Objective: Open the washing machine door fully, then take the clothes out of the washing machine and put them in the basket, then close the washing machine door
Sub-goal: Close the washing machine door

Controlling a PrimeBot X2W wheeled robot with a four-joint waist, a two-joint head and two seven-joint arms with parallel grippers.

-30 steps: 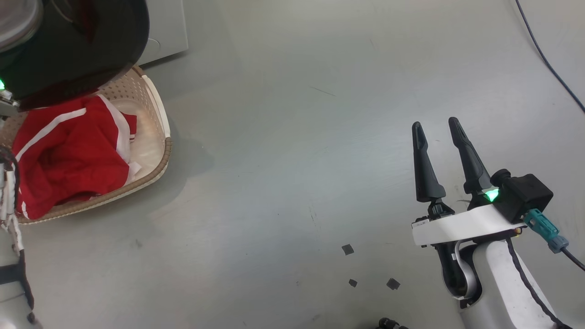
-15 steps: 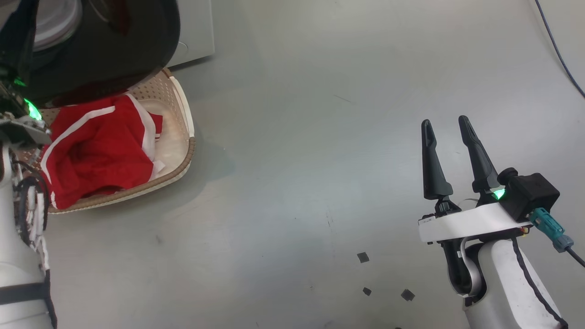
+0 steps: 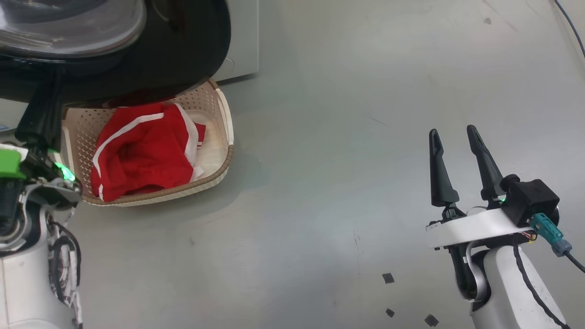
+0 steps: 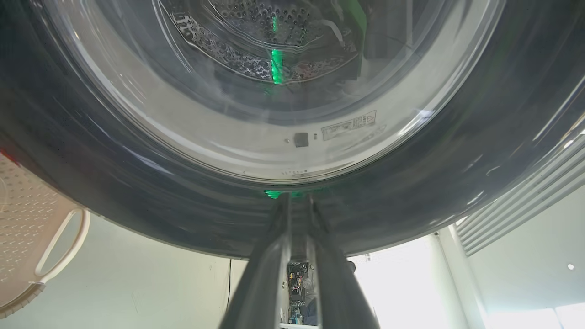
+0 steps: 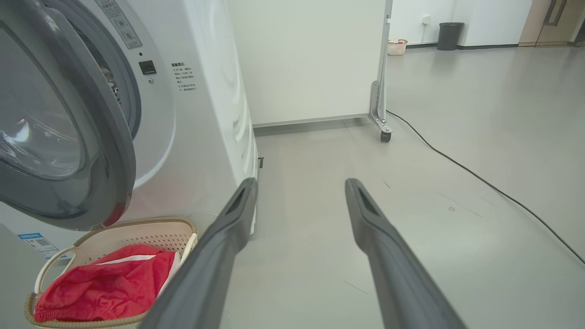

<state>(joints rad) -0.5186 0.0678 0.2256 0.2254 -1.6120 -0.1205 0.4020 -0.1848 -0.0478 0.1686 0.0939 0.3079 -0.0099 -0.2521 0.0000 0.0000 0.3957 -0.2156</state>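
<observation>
The washing machine door (image 3: 183,50), with its black rim and glass bowl, stands open above the cream basket (image 3: 219,169). The red clothes (image 3: 141,155) with white stripes lie in the basket. My left gripper (image 3: 48,91) points up at the door's lower rim. In the left wrist view its fingertips (image 4: 297,197) are slightly apart against the black rim (image 4: 137,183). My right gripper (image 3: 452,132) hangs open over bare floor, far right of the basket. In the right wrist view, beyond my open right gripper (image 5: 300,183), are the washing machine (image 5: 201,91), the door (image 5: 91,137), the basket (image 5: 137,224) and the clothes (image 5: 109,288).
A black cable (image 5: 480,178) runs across the floor at the right. A wheeled stand post (image 5: 381,91) stands by the wall behind the machine. Small dark tape marks (image 3: 388,278) dot the floor near my right arm. The basket's white handle (image 4: 59,246) hangs under the door.
The head camera has turned, so the whole scene has slid right and down. My left gripper has come further into view and reached the door's lower rim. The right gripper stays open.
</observation>
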